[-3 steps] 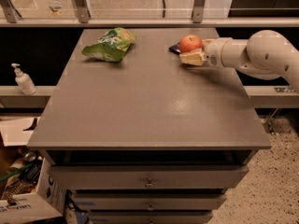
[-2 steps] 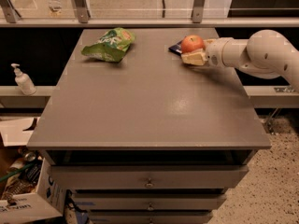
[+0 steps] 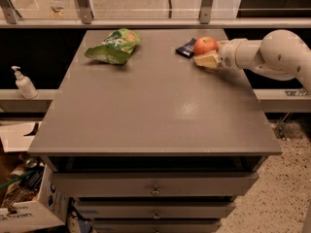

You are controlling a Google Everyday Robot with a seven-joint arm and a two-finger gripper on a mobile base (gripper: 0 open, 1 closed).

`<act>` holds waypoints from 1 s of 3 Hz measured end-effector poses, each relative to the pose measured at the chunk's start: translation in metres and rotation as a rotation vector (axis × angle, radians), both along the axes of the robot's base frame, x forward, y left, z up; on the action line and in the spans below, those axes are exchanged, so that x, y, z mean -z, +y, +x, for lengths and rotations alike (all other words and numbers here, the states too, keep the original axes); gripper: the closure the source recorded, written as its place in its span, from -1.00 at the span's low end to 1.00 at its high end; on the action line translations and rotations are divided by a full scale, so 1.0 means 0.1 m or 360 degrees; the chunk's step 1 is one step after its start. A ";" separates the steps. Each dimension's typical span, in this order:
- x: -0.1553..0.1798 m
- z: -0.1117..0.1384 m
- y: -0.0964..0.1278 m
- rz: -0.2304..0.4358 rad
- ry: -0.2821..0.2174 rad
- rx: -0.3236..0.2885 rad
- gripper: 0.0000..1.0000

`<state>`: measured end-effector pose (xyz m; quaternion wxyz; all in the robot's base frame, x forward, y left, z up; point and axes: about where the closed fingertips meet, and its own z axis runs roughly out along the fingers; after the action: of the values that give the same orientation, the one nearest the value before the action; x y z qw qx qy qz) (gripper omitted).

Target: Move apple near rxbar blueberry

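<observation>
The apple (image 3: 206,45) is being held at the far right of the bench (image 3: 155,115), the hand (image 3: 203,55) being clamped on it from the right, with one tan finger (image 3: 207,60) being pressed along the apple's near side. The rxbar blueberry (image 3: 185,48) is lying flat just beside the apple, on its left, apparently touching it. A green snack bag (image 3: 113,46) is lying well apart at the far left, and a pump bottle (image 3: 23,83) is standing on a ledge left of the bench.

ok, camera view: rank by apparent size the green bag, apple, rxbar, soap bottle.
1. green bag
2. apple, in the gripper at the table far right, and soap bottle: look alike, not ranked
3. rxbar blueberry, partly behind the apple
</observation>
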<state>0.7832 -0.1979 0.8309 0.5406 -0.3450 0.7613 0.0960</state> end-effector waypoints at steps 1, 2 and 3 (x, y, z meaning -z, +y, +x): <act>0.05 0.00 -0.03 -0.0013 0.0024 -0.0003 0.63; 0.11 -0.01 -0.07 -0.0027 0.0055 -0.0005 0.17; 0.13 -0.02 -0.07 -0.0033 0.0069 -0.0009 -0.27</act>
<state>0.7816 -0.2051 0.8177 0.5201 -0.3505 0.7728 0.0970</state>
